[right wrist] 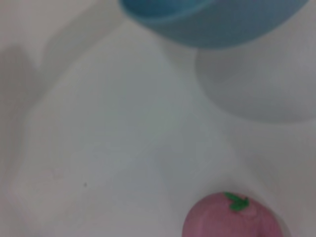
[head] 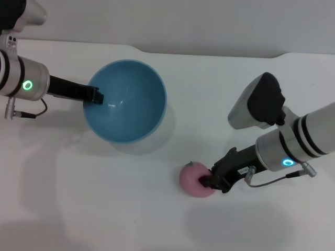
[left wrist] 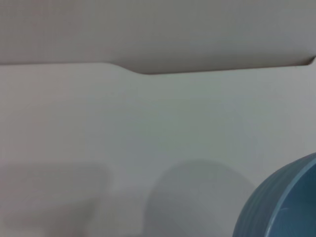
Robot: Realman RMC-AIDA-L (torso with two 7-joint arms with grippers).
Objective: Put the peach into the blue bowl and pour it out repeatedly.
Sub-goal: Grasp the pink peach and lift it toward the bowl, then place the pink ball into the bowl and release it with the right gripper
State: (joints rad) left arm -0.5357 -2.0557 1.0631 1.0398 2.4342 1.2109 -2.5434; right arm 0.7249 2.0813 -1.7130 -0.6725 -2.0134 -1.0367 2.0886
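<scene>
The blue bowl (head: pixel 128 99) is held off the table and tilted, its glossy inside empty and facing the camera. My left gripper (head: pixel 97 97) is shut on its left rim. The bowl's edge also shows in the left wrist view (left wrist: pixel 281 207) and in the right wrist view (right wrist: pixel 217 19). The pink peach (head: pixel 194 180) with its green stem lies low at the table, in front of and to the right of the bowl. My right gripper (head: pixel 205 181) is closing on the peach's right side. The peach also shows in the right wrist view (right wrist: pixel 232 219).
The white table (head: pixel 104 209) has its far edge along the top of the head view, with a step in it (head: pixel 141 49). The bowl's shadow (head: pixel 152 138) falls on the table under it.
</scene>
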